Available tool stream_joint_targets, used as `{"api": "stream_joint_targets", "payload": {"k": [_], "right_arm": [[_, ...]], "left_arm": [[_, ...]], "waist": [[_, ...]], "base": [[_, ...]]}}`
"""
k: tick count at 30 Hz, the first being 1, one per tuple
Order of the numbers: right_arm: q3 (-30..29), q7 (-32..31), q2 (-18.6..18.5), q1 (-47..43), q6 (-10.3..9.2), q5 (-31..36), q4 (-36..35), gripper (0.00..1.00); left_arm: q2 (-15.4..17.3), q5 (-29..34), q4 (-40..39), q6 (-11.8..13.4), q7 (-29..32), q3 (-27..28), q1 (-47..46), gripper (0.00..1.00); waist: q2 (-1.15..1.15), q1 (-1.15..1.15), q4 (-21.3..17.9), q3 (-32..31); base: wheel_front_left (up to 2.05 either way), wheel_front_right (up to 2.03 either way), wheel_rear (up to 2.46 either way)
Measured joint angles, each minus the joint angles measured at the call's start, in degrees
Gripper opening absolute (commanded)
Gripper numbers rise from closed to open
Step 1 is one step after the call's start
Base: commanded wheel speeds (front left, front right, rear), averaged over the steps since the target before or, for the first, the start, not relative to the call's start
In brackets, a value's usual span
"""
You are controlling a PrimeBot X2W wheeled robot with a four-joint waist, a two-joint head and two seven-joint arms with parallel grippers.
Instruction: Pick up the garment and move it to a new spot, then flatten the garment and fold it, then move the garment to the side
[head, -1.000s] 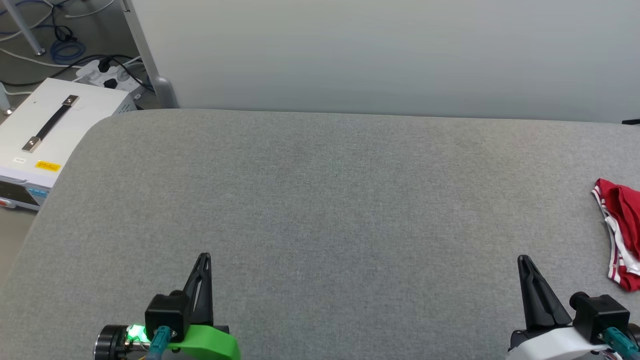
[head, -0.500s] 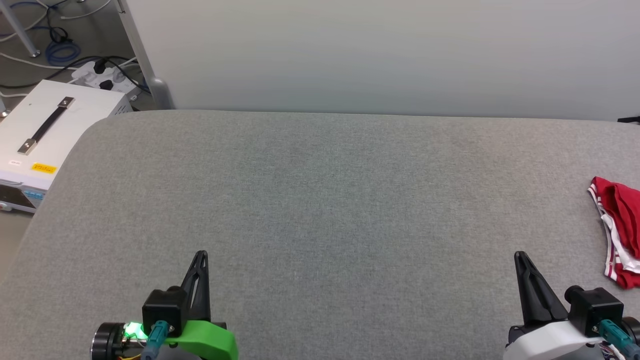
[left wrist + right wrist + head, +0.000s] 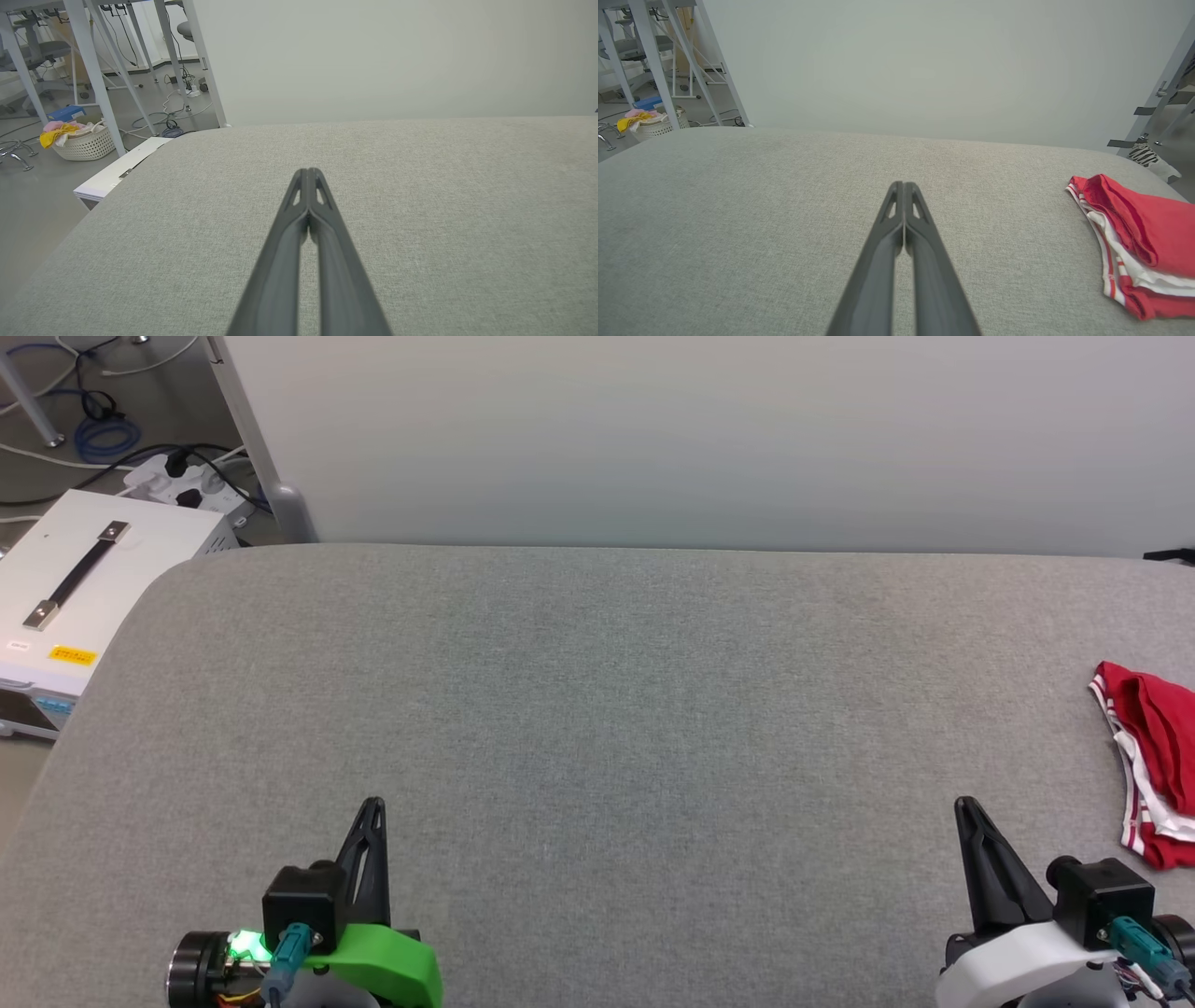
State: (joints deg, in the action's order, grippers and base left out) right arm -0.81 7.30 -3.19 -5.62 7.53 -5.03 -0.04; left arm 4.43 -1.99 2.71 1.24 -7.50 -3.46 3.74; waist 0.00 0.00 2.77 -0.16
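Note:
The garment [image 3: 1150,761] is a red bundle with white layers and striped trim, lying folded at the far right of the grey padded table [image 3: 597,709]; the picture's right edge cuts it off. In the right wrist view the garment [image 3: 1139,238] lies to the right of my fingers, apart from them. My right gripper [image 3: 963,807] [image 3: 903,186] is shut and empty, held above the table at the front right, a short way left of the garment. My left gripper [image 3: 372,807] [image 3: 308,172] is shut and empty at the front left.
A white equipment box [image 3: 75,588] with a black handle stands on the floor off the table's left corner, with a power strip and cables [image 3: 177,476] behind it. A pale wall [image 3: 709,439] backs the table. A basket of cloths [image 3: 79,137] sits on the floor far left.
The whole head view has shifted slightly, so the camera moved. Both grippers stay shut and the garment lies where it was.

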Motion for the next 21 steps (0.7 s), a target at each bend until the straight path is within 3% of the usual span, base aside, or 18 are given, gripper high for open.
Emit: {"api": "stream_joint_targets", "payload": {"k": [21], "right_arm": [[0.29, -2.68, 0.12, 1.71, 0.0, 1.91, 0.01, 0.0]], "left_arm": [[-0.52, 0.52, -1.04, -0.33, 3.01, 1.33, -1.09, 0.0]], "waist": [[0.0, 0.0, -1.12, 0.07]], "base": [[0.0, 0.0, 0.0]]}}
